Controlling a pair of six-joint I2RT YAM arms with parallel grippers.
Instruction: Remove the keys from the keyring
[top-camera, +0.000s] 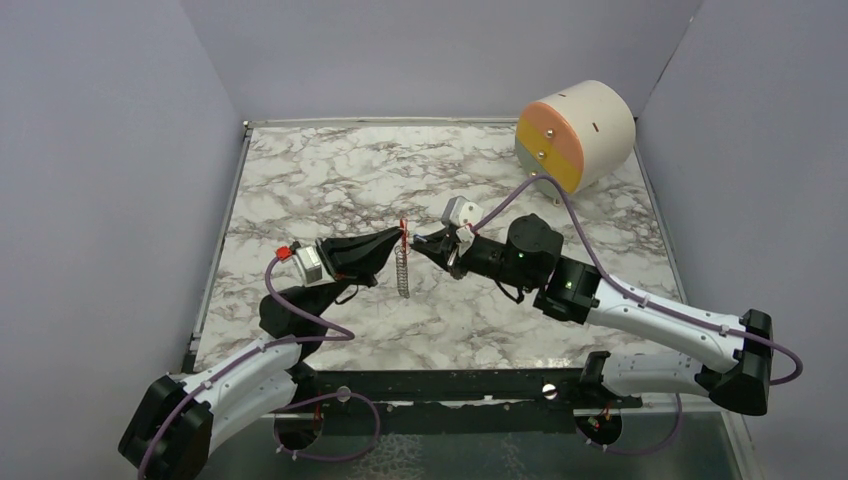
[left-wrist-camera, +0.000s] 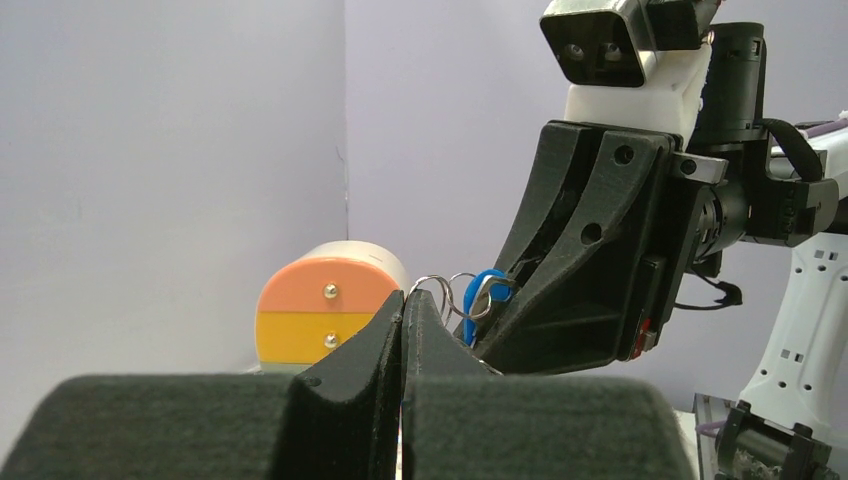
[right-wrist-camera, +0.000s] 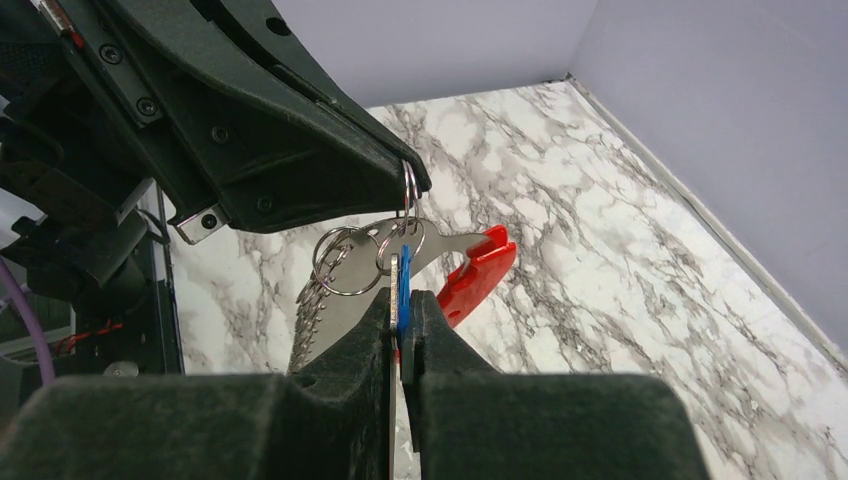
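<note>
Held up over mid-table, between the two arms: the keyring (top-camera: 403, 268), pinched at its wire loops (right-wrist-camera: 345, 262) by the closed fingers of the left gripper (top-camera: 398, 240). Hanging with long axis running far to near in the overhead view, red part (right-wrist-camera: 478, 275) at the far end, grey ridged band trailing toward the bases. Clamped edge-on in the closed right gripper (right-wrist-camera: 403, 300): the keys (right-wrist-camera: 404, 272), blue, just right of the loops. Below, white marble-patterned table (top-camera: 300, 180); around, plain lavender walls (top-camera: 100, 150); far right, cream cylinder (top-camera: 590, 125) with orange-and-yellow face.
</note>
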